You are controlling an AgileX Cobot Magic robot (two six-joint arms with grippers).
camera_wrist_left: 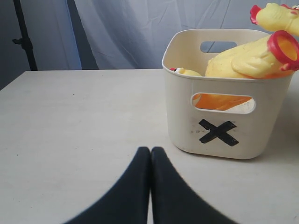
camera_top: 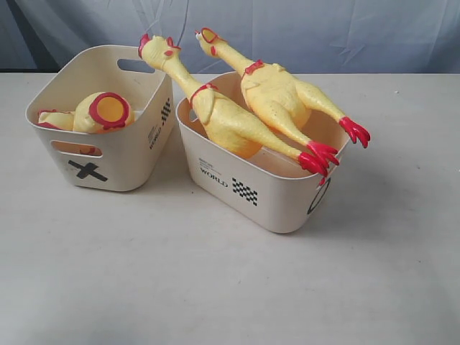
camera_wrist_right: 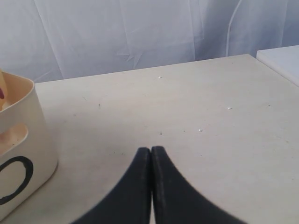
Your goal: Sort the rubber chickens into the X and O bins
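Two whole long-necked rubber chickens (camera_top: pixel 230 122) (camera_top: pixel 287 93) lie across the cream O bin (camera_top: pixel 262 190), heads sticking out past its far rim and red feet over its near right corner. The headless body (camera_top: pixel 100 111) with its red-rimmed hole rests in the X bin (camera_top: pixel 118 162), also seen as body (camera_wrist_left: pixel 252 58) in bin (camera_wrist_left: pixel 224 116). A small yellow piece (camera_wrist_left: pixel 187 72) shows beside it; whether it is the loose head I cannot tell. My left gripper (camera_wrist_left: pixel 150 149) is shut and empty above the table before the X bin. My right gripper (camera_wrist_right: pixel 150 149) is shut and empty, beside the O bin (camera_wrist_right: pixel 18 154).
The bins stand close together on a pale tabletop (camera_top: pixel 215 280). A white curtain (camera_top: pixel 323 29) hangs behind the table. A dark stand pole (camera_wrist_left: pixel 23 37) rises past the table's far left in the left wrist view. A white ledge (camera_wrist_right: pixel 280 60) adjoins the table in the right wrist view.
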